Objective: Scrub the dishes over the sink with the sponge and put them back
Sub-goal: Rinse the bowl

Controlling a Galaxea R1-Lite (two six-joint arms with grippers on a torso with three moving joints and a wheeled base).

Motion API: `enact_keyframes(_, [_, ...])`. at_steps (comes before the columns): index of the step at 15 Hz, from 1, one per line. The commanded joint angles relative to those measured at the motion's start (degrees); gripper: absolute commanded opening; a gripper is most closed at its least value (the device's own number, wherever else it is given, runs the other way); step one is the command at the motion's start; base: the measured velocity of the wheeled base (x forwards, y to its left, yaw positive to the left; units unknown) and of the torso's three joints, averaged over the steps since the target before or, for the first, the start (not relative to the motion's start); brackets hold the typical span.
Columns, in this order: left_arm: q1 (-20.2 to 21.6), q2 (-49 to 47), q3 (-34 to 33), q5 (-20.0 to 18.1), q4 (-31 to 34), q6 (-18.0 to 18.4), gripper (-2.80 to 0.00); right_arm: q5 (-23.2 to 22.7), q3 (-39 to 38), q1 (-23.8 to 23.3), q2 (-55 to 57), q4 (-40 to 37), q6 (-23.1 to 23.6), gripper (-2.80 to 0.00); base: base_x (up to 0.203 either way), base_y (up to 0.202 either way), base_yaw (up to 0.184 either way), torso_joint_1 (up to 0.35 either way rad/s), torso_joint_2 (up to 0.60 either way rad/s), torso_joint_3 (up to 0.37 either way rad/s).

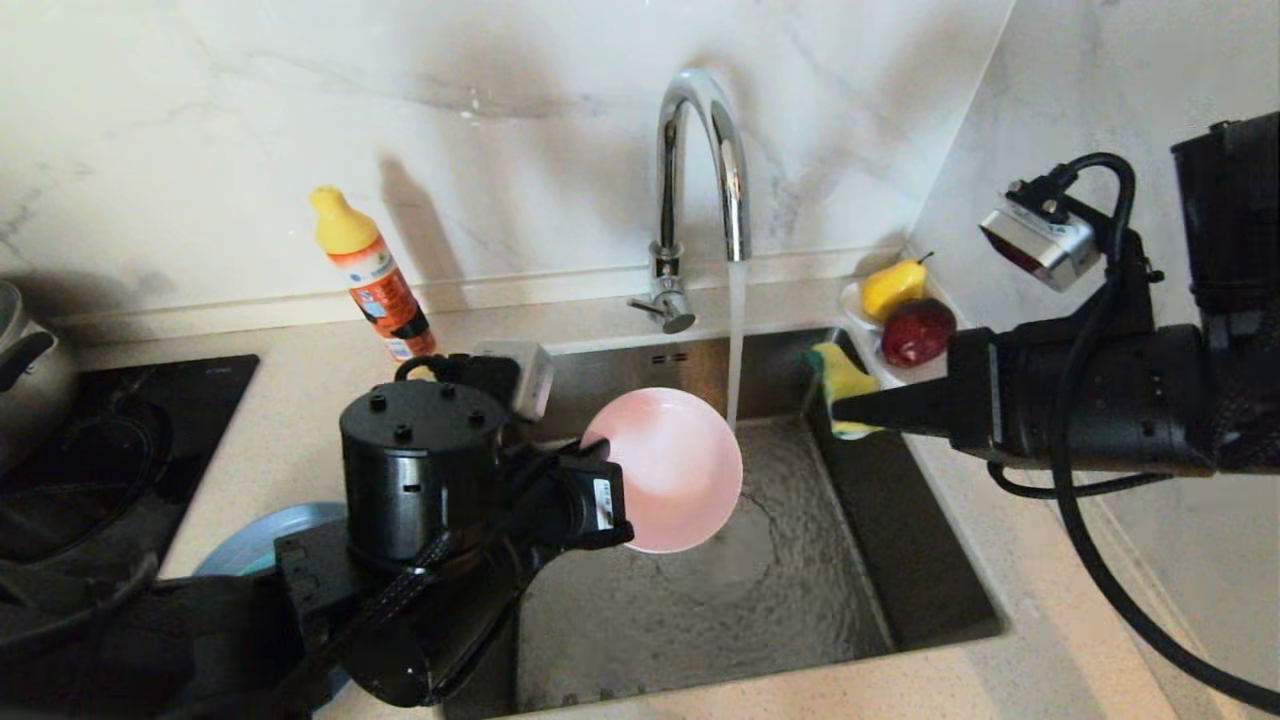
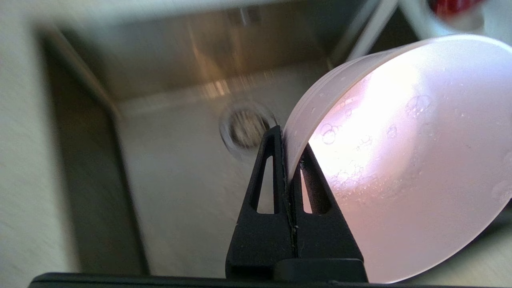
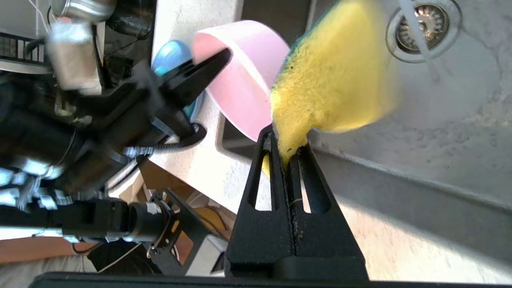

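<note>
The pale pink bowl (image 1: pixel 672 470) hangs tilted over the sink (image 1: pixel 700 620), close to the water running from the chrome tap (image 1: pixel 700 150). My left gripper (image 1: pixel 598 455) is shut on the bowl's left rim. In the left wrist view the gripper (image 2: pixel 290 148) pinches that rim, and the bowl (image 2: pixel 400 160) shows wet bubbles inside. My right gripper (image 1: pixel 845 410) is shut on the yellow sponge (image 1: pixel 842 385) above the sink's right edge, apart from the bowl. The right wrist view shows the sponge (image 3: pixel 332 80) squeezed in that gripper (image 3: pixel 286 146). The grey-blue plate (image 1: pixel 250 545) lies on the left counter, partly hidden by my left arm.
An orange detergent bottle (image 1: pixel 370 275) stands at the back left. A white dish with a pear (image 1: pixel 893 285) and a red fruit (image 1: pixel 917 332) sits at the sink's back right corner. A black hob (image 1: pixel 100 450) and a pot (image 1: pixel 30 370) are at far left. The drain strainer (image 3: pixel 424 28) is under the water.
</note>
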State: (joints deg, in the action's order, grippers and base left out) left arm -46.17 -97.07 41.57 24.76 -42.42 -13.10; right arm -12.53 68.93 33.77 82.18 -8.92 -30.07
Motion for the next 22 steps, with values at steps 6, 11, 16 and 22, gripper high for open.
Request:
enact_keyframes(6, [4.9,-9.6,28.7,-10.4,40.0,-20.1,-2.80,-0.2,-7.1,-3.5,-11.9,-3.1,0.1,-2.80,0.000,0.000,0.000,0.000,0.00,0.000])
enact_keyframes(11, [8.3,-21.2,41.1,-11.5,47.9,-29.2,-2.80,-0.1,-8.7,-5.7,-12.6,-3.1,0.0,-2.80,0.000,0.000,0.000,0.000,0.00,0.000])
enact_keyframes(16, [8.4,-27.6,51.5,-11.6,49.5,-29.7,-2.80,-0.2,-9.4,-7.2,-13.1,-3.1,0.1,-2.80,0.000,0.000,0.000,0.000,0.00,0.000])
enact_keyframes(22, [8.4,-31.5,55.5,-11.7,50.8,-30.9,-2.80,-0.3,-11.3,-7.9,-13.1,-2.6,0.2,-2.80,0.000,0.000,0.000,0.000,0.00,0.000])
